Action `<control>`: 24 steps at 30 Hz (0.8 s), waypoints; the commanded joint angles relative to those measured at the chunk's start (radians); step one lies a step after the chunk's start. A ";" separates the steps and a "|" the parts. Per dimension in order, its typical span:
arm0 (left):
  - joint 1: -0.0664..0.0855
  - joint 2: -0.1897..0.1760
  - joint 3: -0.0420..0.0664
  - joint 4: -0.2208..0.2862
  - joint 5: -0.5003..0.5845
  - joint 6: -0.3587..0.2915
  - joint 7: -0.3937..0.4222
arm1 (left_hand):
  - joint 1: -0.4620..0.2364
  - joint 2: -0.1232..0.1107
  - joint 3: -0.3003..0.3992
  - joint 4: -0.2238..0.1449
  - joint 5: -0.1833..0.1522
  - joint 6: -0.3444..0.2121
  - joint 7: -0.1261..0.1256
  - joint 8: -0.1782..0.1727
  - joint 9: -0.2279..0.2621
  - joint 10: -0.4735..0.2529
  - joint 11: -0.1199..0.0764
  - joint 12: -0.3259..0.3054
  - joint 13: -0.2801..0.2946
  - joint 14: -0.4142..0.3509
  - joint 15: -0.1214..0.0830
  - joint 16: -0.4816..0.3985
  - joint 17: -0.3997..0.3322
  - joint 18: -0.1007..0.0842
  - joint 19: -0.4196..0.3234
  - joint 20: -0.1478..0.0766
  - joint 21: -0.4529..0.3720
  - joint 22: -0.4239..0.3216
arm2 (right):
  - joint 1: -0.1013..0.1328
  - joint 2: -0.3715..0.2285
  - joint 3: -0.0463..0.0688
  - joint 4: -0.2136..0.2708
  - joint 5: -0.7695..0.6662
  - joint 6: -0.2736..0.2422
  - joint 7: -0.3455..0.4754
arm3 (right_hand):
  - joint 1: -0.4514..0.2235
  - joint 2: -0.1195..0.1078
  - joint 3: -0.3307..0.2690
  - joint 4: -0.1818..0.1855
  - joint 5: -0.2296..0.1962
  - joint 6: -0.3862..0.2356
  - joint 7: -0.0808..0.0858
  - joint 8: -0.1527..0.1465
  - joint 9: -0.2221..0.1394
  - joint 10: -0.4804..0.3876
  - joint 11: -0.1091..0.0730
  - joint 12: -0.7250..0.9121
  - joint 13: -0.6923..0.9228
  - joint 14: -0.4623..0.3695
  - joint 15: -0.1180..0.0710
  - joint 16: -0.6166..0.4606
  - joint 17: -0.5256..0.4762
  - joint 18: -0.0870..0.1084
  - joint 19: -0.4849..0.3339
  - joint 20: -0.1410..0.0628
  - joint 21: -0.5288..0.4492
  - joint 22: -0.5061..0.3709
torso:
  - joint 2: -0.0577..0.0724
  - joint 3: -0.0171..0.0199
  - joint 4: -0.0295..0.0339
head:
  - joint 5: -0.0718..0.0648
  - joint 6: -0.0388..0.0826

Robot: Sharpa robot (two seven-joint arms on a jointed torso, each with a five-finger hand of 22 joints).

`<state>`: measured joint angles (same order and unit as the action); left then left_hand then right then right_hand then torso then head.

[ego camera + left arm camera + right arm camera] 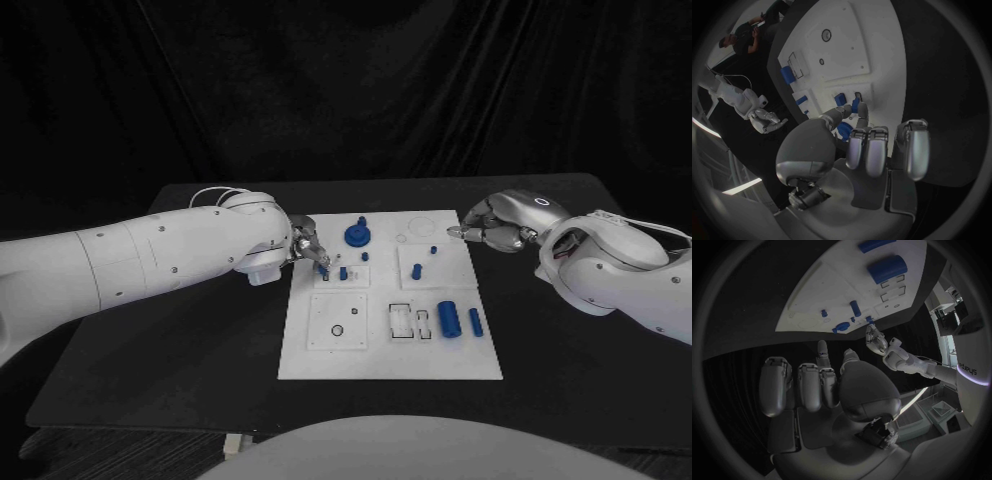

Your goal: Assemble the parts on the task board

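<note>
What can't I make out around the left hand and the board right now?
- Head view: the left hand covers the small blue part at its fingertips, so whether that part is seated in the task board or still free can't be told.
- Left wrist view: the fingers hide the part's base.
- Head view: the right hand at the board's far edge has its fingertips curled under; it is not touching the board.
</note>
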<state>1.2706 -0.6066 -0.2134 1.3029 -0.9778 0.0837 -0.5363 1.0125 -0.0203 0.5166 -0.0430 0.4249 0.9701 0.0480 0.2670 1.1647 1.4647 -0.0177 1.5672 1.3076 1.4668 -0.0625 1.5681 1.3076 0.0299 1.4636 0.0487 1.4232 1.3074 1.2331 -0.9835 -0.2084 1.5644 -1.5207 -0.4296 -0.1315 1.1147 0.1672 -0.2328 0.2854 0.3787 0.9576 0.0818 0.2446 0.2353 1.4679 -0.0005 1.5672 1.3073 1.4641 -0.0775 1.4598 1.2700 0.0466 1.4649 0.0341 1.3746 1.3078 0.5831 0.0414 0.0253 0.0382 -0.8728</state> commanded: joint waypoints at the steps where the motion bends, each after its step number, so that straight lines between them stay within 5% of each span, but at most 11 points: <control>1: -0.003 0.004 0.001 -0.001 0.001 0.010 0.026 | -0.001 0.008 0.037 -0.032 0.001 0.001 -0.005 0.005 0.000 0.106 -0.008 0.004 0.263 0.104 -0.008 0.003 0.263 0.011 0.001 -0.005 -0.003 0.208 | -0.003 0.000 0.001 -0.001 -0.002 0.004 -0.004 | 0.008 -0.001 -0.001 -0.007 0.003 0.007 0.000 -0.006 0.001 0.103 0.006 0.004 0.263 0.056 0.006 -0.004 -0.001 0.005 0.030 0.004 -0.004 0.193 | 0.000 0.0001 0.0001 | 0.000 0.000; 8: -0.008 0.009 0.001 -0.013 0.001 0.009 0.030 | -0.001 0.010 0.038 -0.031 0.000 0.001 -0.005 0.005 0.000 0.106 -0.008 0.004 0.263 0.104 -0.008 0.003 0.263 0.011 0.001 -0.005 -0.003 0.209 | -0.003 -0.003 0.001 0.001 -0.001 0.005 -0.004 | 0.008 -0.001 -0.001 -0.007 0.003 0.007 0.000 -0.006 0.001 0.103 0.006 0.004 0.263 0.056 0.006 -0.004 -0.001 0.005 0.030 0.004 -0.004 0.193 | 0.000 0.0004 0.0002 | 0.008 0.000; 24: -0.027 0.011 0.001 -0.019 0.001 0.006 0.035 | -0.001 0.011 0.039 -0.031 0.000 0.001 -0.005 0.005 0.000 0.106 -0.008 0.004 0.263 0.104 -0.008 0.003 0.263 0.011 0.000 -0.005 -0.004 0.208 | -0.004 -0.003 0.001 0.001 0.002 0.008 -0.003 | 0.008 -0.001 -0.001 -0.007 0.003 0.007 0.000 -0.006 0.001 0.103 0.006 0.004 0.263 0.056 0.006 -0.004 -0.001 0.005 0.030 0.004 -0.004 0.193 | 0.001 -0.0004 0.0006 | 0.001 0.000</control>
<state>1.2504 -0.5969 -0.2110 1.2818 -0.9779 0.0842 -0.5154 1.0100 -0.0228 0.5332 -0.0597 0.4216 0.9707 0.0483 0.2668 1.1636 1.4647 -0.0177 1.5672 1.3076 1.4668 -0.0625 1.5681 1.3075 0.0299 1.4636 0.0487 1.4232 1.3079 1.2314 -0.9852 -0.2084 1.5647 -1.5186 -0.4274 -0.1310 1.1147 0.1671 -0.2329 0.2854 0.3787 0.9576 0.0817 0.2446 0.2351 1.4679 -0.0005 1.5672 1.3073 1.4641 -0.0775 1.4598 1.2701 0.0467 1.4649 0.0341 1.3746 1.3079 0.5833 0.0415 0.0253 0.0399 -0.8728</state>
